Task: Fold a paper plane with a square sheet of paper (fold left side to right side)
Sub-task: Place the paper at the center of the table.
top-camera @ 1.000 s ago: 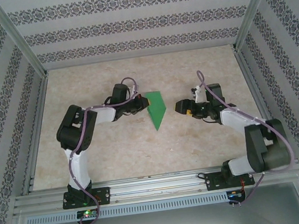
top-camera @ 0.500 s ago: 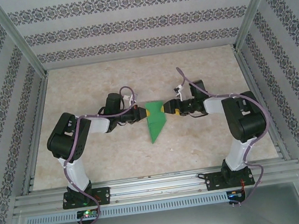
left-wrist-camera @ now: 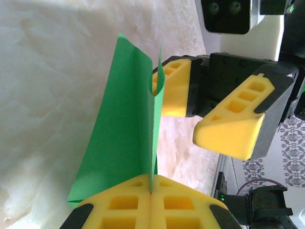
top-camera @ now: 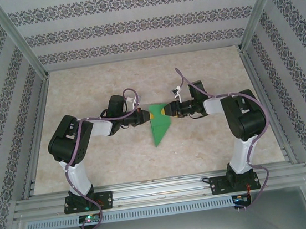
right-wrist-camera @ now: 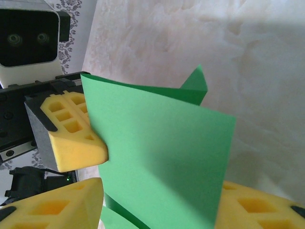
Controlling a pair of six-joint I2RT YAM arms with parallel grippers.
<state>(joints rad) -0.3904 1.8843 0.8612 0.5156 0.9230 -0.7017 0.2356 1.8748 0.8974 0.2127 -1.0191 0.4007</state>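
Note:
The green paper (top-camera: pixel 157 129), folded into a narrow dart with its point toward me, is held up over the middle of the table. My left gripper (top-camera: pixel 148 115) is shut on its left top corner; in the left wrist view the yellow pads (left-wrist-camera: pixel 124 205) pinch the paper's edge (left-wrist-camera: pixel 119 133). My right gripper (top-camera: pixel 165 111) faces it from the right and is open. In the right wrist view a raised flap of the paper (right-wrist-camera: pixel 162 143) stands between my right gripper's (right-wrist-camera: pixel 159 205) spread jaws. The left gripper's finger (right-wrist-camera: pixel 71 138) shows at the flap's left edge.
The beige marbled table (top-camera: pixel 108 159) is boxed in by patterned walls (top-camera: pixel 142 23) on three sides. An aluminium rail (top-camera: pixel 162 190) with the arm bases runs along the near edge.
The right arm swung left until its gripper reached the paper, and its jaws have narrowed. The left gripper moved slightly toward me with the paper, which now stands raised between both grippers.

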